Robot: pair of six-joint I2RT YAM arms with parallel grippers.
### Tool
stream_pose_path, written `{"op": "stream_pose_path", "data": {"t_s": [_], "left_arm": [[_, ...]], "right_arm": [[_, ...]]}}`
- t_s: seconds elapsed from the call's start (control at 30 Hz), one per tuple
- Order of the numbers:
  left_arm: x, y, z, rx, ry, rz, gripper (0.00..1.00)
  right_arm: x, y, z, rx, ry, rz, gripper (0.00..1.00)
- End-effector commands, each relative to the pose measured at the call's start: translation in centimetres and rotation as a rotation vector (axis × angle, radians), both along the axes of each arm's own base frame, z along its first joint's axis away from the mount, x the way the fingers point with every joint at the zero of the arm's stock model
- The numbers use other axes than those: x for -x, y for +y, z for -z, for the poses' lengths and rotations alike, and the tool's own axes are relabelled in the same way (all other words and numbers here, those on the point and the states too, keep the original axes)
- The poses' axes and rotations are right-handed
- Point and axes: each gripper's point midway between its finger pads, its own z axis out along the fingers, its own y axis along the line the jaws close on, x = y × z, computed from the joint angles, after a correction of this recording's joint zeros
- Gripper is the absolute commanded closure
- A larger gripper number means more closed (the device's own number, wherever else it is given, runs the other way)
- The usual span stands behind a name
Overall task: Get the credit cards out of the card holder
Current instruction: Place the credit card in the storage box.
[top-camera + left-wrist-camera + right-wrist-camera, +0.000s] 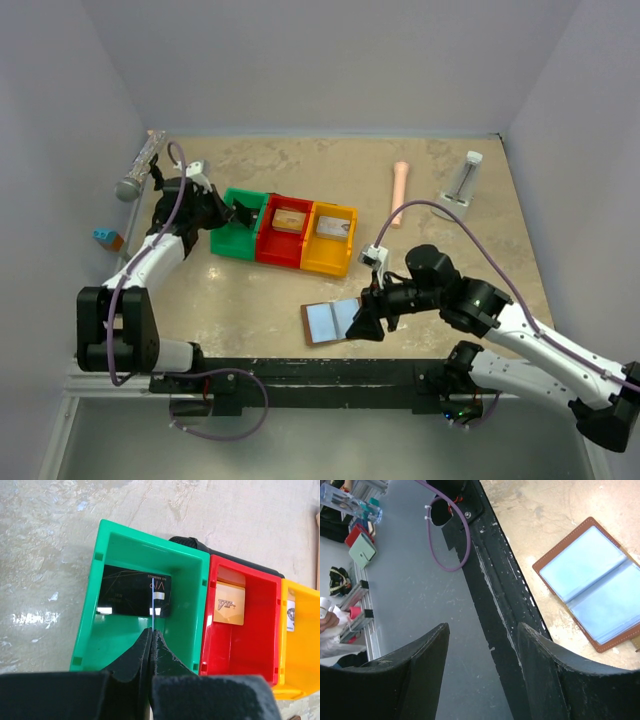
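The card holder (330, 320) lies open near the table's front edge, pale blue inside with a brown rim, and shows in the right wrist view (595, 582). My right gripper (362, 322) is open and empty just right of it, its jaws (482, 630) by the holder's right edge. My left gripper (238, 212) is over the green bin (228, 243). It (151, 630) is shut on a thin card (151, 600) seen edge-on, above a black card (125, 592) in the green bin (185, 625). The red bin (235, 650) holds a gold card (230, 603). The yellow bin (300, 655) holds a card (291, 615).
A microphone (140, 168) leans at the far left. A blue and orange block (107, 239) sits by the left wall. A peach cylinder (400, 180) and a clear container (465, 178) lie at the back right. The black rail (320, 370) runs along the front edge.
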Motion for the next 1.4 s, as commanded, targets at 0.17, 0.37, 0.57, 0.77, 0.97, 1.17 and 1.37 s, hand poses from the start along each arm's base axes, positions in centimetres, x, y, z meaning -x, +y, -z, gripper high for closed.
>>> {"op": "stream_pose_path", "data": {"t_s": [0.17, 0.37, 0.57, 0.77, 0.97, 1.17, 1.37], "left_arm": [[-3.9, 1.9, -1.2, -0.023, -0.070, -0.036, 1.00], [-4.5, 1.7, -0.3, -0.017, -0.047, -0.019, 1.00], [-4.7, 1.6, 0.6, -0.009, -0.012, -0.004, 1.00], [-5.0, 1.7, 0.7, -0.008, 0.005, -0.002, 1.00], [-4.5, 2.0, 1.3, -0.002, 0.053, -0.016, 0.94], [-4.5, 1.7, 1.2, 0.011, 0.062, -0.012, 0.87], [-4.5, 1.7, 0.7, 0.015, 0.055, -0.011, 0.78]], "right_arm": [[-0.2, 0.9, 0.0, -0.029, 0.013, -0.014, 0.39], [-0.2, 1.2, 0.4, -0.022, 0.026, -0.023, 0.39], [-0.4, 1.3, 0.5, -0.012, 0.023, -0.028, 0.39], [-0.4, 1.2, 0.7, -0.004, 0.022, -0.031, 0.38], [-0.5, 1.2, 0.7, 0.000, 0.016, -0.029, 0.38], [-0.5, 1.1, 0.8, 0.005, 0.012, -0.028, 0.38], [-0.4, 1.0, 0.8, 0.009, 0.011, -0.028, 0.38]]}}
